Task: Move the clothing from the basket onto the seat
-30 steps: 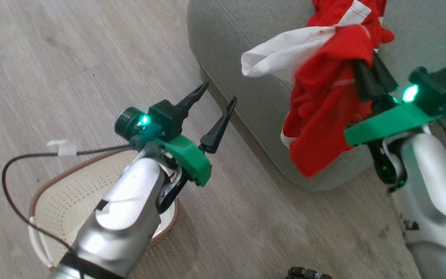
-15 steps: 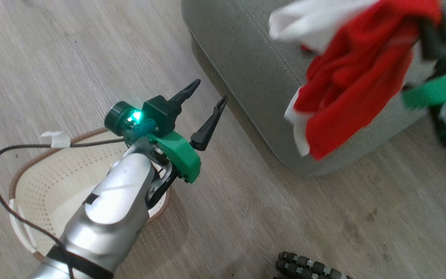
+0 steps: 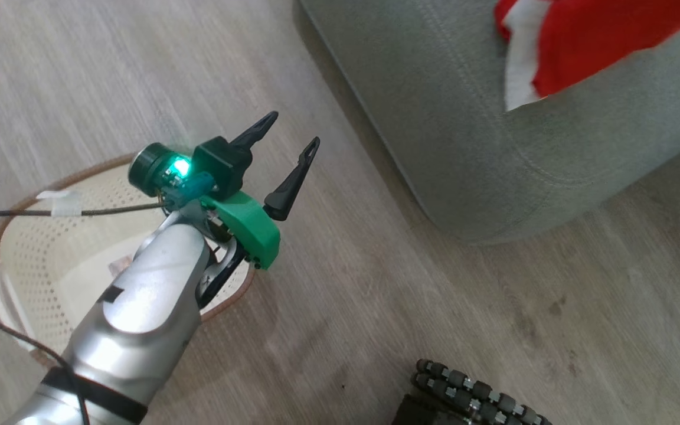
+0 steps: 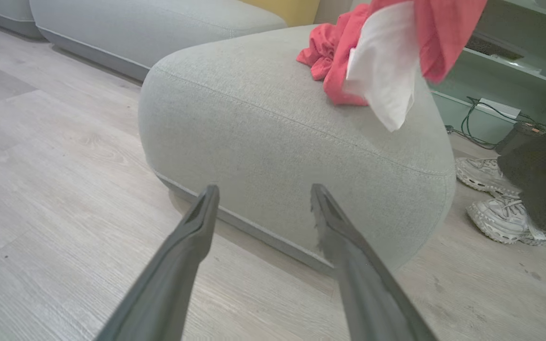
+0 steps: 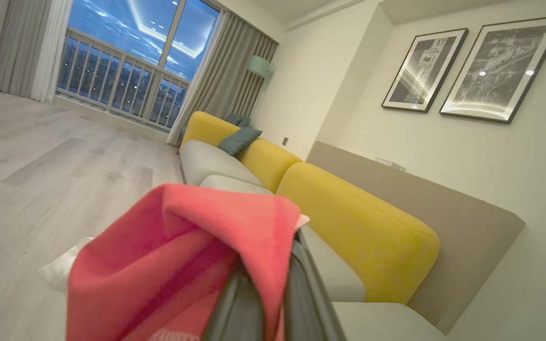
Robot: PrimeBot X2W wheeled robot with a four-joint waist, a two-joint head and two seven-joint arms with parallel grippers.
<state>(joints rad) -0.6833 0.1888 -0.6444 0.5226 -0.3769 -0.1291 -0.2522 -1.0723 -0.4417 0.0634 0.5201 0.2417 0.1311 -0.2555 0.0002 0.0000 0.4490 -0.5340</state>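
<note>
Sitting on wood floor (image 3: 405,307): basket (image 3: 27,248), seat (image 3: 452,136)

open floor (image 3: 363,307) between basket (image 3: 27,248) and seat (image 3: 452,130), seat's near corner bare, clothing (image 4: 323,57) heaped farther back

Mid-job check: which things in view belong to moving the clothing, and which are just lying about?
Job:
- basket, on the floor
- seat
- red garment, lying on the seat
- held clothing, in the shut right tool
- left tool, open, holding nothing

Lying about:
- sneakers
- cables
- yellow sofa
- framed pictures
</note>
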